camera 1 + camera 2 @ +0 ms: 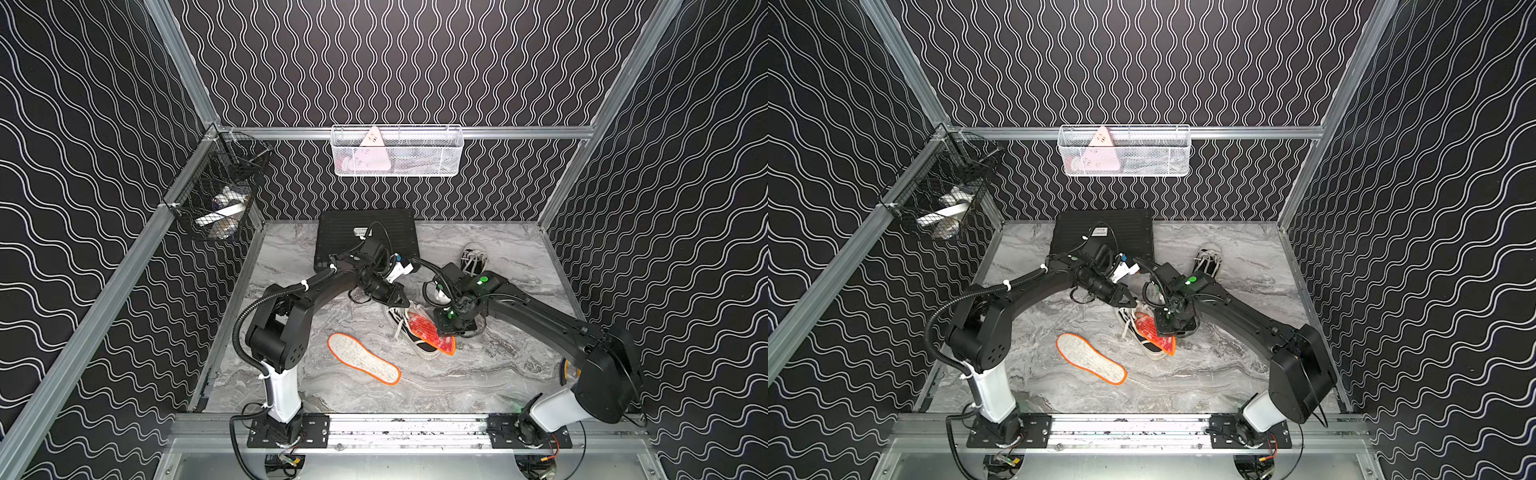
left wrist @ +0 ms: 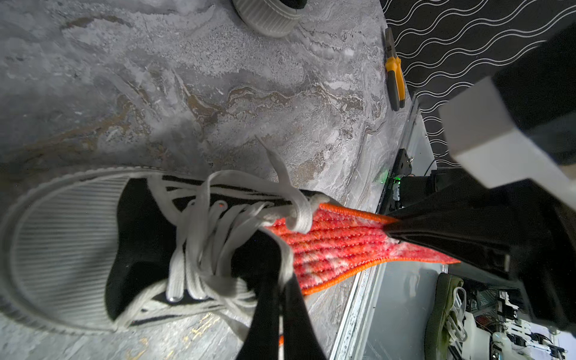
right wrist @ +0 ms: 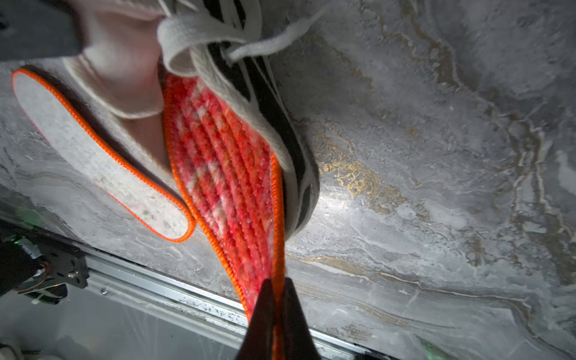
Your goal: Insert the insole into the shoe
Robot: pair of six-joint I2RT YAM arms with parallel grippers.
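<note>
**Insole half seated in the shoe: the feeding stroke**

Clock directions are read on the table in a top view, with 12 o'clock at the back wall.

Nearest, at about 7 o'clock from the shoe, a spare insole lies flat with its pale side up, apart from the work.

At table centre the black-and-white shoe rests on its sole, toe towards 11 o'clock and heel towards 5 o'clock. The red insole's fore end is tucked under the laces and into the opening. Its heel half lies outside, trailing over the heel rim towards 5 o'clock.

The right pincer is pressed together on the insole's side edge, short of the heel tip. The left pincer, reaching in from 10 o'clock, is also closed and appears to pinch the rim of the shoe's opening.

Beyond lie a second shoe at 1 o'clock and a black pad at 12 o'clock.

Step in hand, as judged: driving the insole forward.

- Push along the shoe's long axis at a shallow angle, so the soft insole slides rather than buckles.
- Keep the left hold anchoring the shoe and holding the opening wide.
- Watch the loose laces, which could snag the orange edging.
- A grip nearer the opening would likely stiffen the push.
- Finish by pressing the heel end down inside the rim.
</note>
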